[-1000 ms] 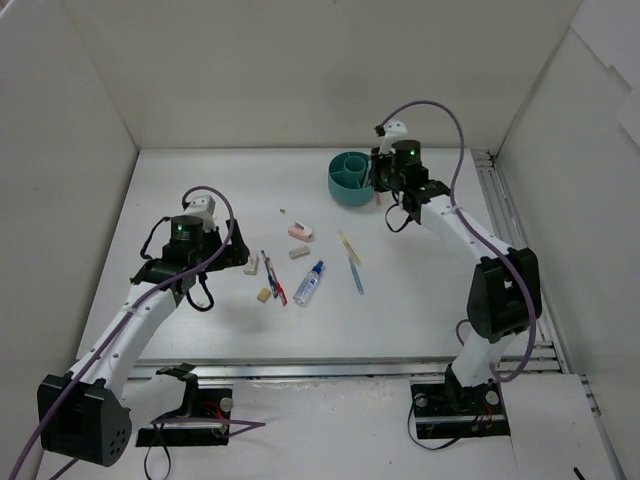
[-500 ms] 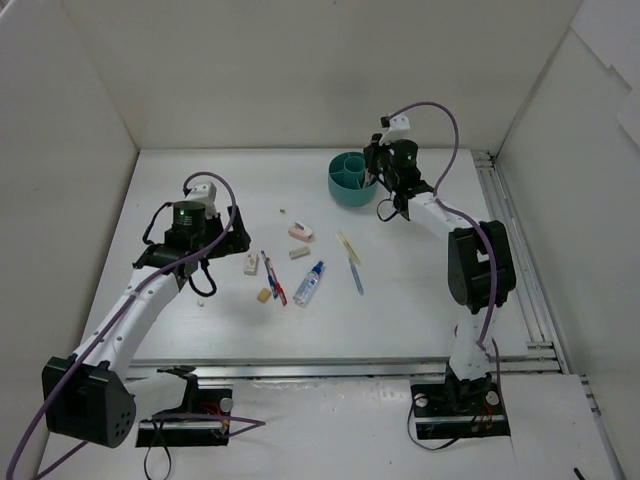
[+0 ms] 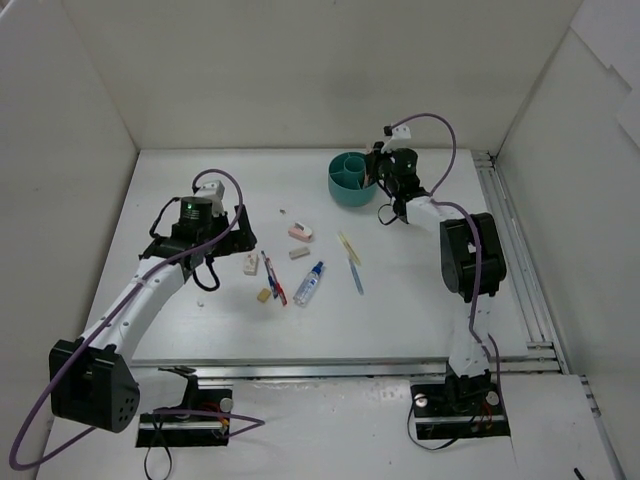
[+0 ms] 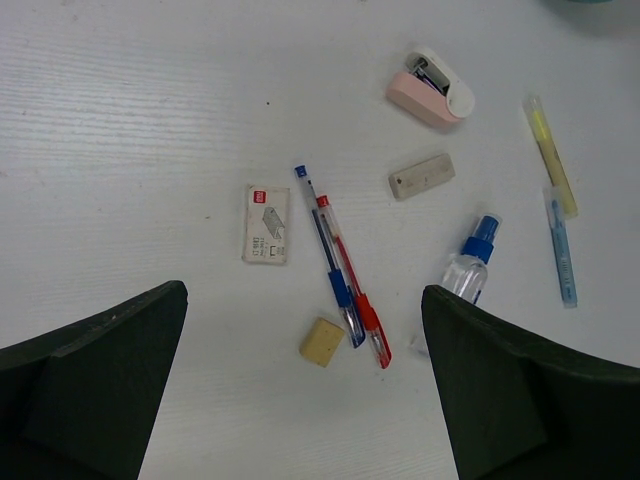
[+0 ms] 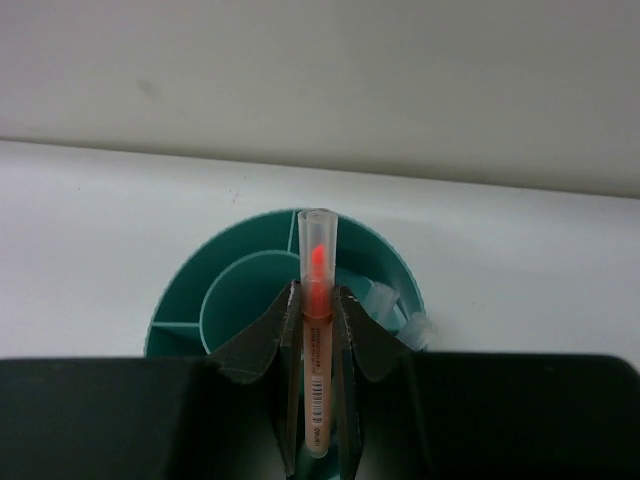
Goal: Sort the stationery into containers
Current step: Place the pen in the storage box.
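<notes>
Your right wrist view shows the right gripper [image 5: 316,300] pinching the orange pen [image 5: 316,245], partly hidden from above. The left gripper [image 4: 305,295] is spread.

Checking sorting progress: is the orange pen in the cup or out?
Partly in: the right gripper is shut on the pen, lower end in the cup.

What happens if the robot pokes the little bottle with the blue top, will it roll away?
The bottle lies on its side and looks round, so a sideways poke would probably make it roll. It looks small and see-through, so it is likely light and easy to shove. Its smooth plastic might slip in a pinch.
</notes>
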